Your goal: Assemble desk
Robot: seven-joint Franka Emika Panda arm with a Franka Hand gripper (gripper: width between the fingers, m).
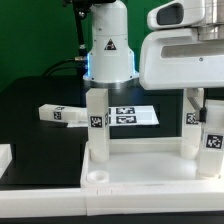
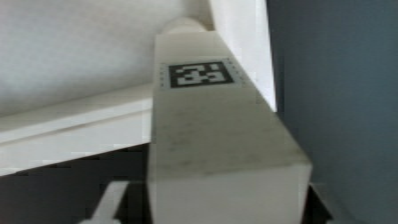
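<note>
The desk's white panel (image 1: pixel 140 165) lies flat at the front with its raised rim and a round corner socket (image 1: pixel 97 178). One square leg (image 1: pixel 97 125) stands upright at its left corner. Two tagged legs (image 1: pixel 192 130) (image 1: pixel 213 140) stand upright on the exterior view's right, under the gripper (image 1: pixel 200 105). In the wrist view the gripper (image 2: pixel 217 205) is shut on a white tagged leg (image 2: pixel 214 120), with one finger (image 2: pixel 114 203) on each side. The leg's far end meets the panel's rim (image 2: pixel 71 115). Another leg (image 1: pixel 60 115) lies loose on the black table.
The marker board (image 1: pixel 132 116) lies flat behind the panel. The robot's base (image 1: pixel 108 50) stands at the back centre. A white block (image 1: pixel 5 158) sits at the exterior view's left edge. A green backdrop lies behind.
</note>
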